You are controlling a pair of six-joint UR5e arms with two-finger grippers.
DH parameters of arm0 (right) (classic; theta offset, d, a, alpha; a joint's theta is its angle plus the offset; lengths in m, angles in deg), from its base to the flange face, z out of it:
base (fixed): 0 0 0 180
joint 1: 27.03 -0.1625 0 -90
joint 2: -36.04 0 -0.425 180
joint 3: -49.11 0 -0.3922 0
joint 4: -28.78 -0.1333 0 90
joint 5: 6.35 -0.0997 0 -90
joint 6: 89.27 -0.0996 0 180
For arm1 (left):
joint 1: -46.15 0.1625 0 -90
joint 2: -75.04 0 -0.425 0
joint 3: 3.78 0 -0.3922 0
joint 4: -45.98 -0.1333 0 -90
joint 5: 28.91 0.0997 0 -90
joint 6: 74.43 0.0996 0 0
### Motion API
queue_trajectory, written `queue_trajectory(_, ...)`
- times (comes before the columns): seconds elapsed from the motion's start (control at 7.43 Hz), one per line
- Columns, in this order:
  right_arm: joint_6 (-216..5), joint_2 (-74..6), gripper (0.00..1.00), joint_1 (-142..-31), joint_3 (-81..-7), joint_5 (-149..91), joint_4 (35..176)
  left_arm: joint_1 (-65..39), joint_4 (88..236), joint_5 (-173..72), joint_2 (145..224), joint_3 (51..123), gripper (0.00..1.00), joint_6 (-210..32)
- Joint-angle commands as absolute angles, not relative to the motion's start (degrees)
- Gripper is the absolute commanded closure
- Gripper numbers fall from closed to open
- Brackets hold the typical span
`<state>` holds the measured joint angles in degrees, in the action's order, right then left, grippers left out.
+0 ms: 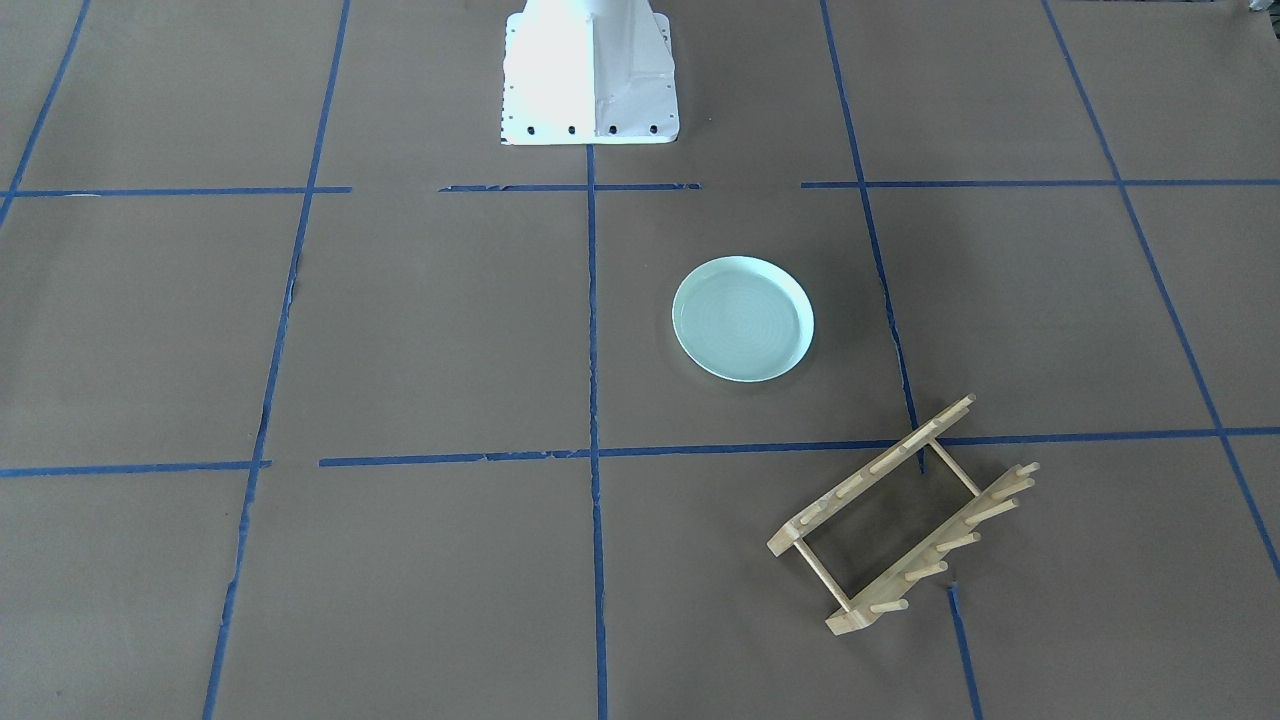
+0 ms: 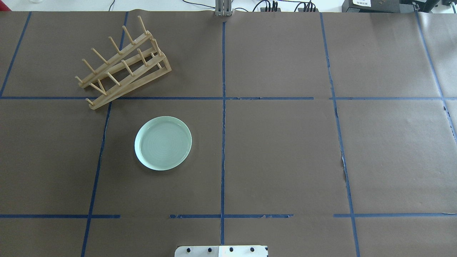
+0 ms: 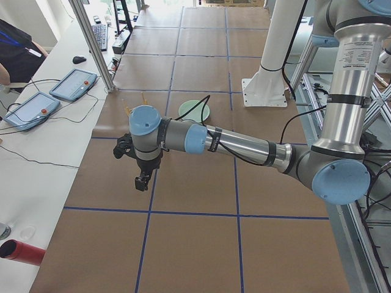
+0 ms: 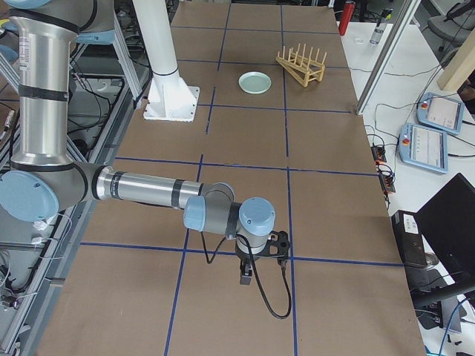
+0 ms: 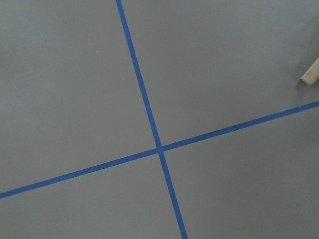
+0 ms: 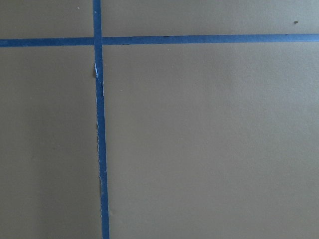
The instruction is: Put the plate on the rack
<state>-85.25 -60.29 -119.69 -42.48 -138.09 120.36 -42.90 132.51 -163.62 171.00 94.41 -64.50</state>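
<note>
The plate point(image 2: 163, 143) lies flat and face up on the tabletop point(image 2: 285, 160), in the robot's left half, just left of the middle line of blue tape point(image 2: 223, 107). Nothing touches it.

The rack point(image 2: 123, 64) stands beyond the plate, farther from the robot base point(image 2: 221, 251). It sits at a slant to the tape grid with its pegs up, apart from the plate, which is not yet on it.

The left claw point(image 3: 142, 180) hangs pointing down over the tabletop towards the robot's left end, apart from both plate and rack. The right claw point(image 4: 246, 278) hangs likewise near the opposite end, well apart from them. Each shows in a side view only, so I cannot tell how far either is open, but both hold nothing.
</note>
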Motion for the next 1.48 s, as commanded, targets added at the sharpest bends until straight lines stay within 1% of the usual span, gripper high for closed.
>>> queue_trajectory(0.0, -85.3, -60.3, 0.0, -119.8, -42.5, -138.1, 120.4, -37.2, 133.1, -165.1, 172.5, 97.2, 0.0, -72.1)
queue_trajectory(0.13, -85.3, -60.3, 0.0, -119.7, -42.6, -138.1, 120.4, -35.1, 133.2, -165.0, 173.9, 99.7, 0.0, -78.8)
queue_trajectory(0.27, -85.2, -60.3, 0.0, -119.7, -42.5, -138.1, 120.4, -31.1, 133.0, -164.5, 177.8, 101.1, 0.0, -88.4)
queue_trajectory(0.67, -85.2, -60.3, 0.0, -119.8, -42.6, -138.1, 120.4, -16.0, 132.5, -159.6, 190.7, 100.5, 0.0, -122.4)
queue_trajectory(0.81, -85.2, -60.3, 0.0, -119.8, -42.6, -138.1, 120.4, -10.1, 132.0, -156.0, 193.1, 99.9, 0.0, -132.1)
queue_trajectory(1.08, -85.2, -60.3, 0.0, -119.7, -42.6, -138.1, 120.4, -2.1, 130.1, -151.3, 200.2, 94.9, 0.0, -145.0)
queue_trajectory(1.35, -85.2, -60.3, 0.0, -119.7, -42.6, -138.1, 120.4, 3.9, 123.0, -147.1, 208.5, 86.7, 0.0, -150.6)
